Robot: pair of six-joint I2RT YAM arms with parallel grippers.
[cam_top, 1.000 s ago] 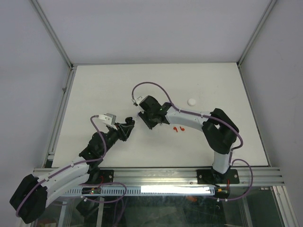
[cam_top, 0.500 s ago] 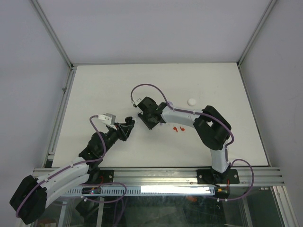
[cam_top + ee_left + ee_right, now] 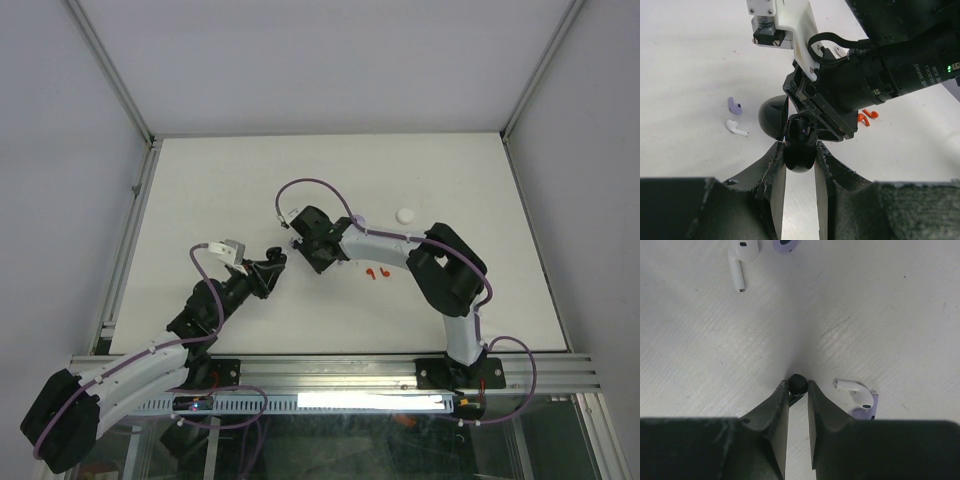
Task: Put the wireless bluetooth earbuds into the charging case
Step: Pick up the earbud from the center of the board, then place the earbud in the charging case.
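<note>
Right fingers [image 3: 775,420] around half-hidden, seemingly black earbud [image 3: 798,383].

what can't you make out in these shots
Top view: black case hidden under left end effector.
Left wrist: case's inside blocked by right end effector.
Right wrist: black bud mostly hidden between the fingers; lavender bud cut off by top edge.
Top view: red buds too small for detail.
</note>
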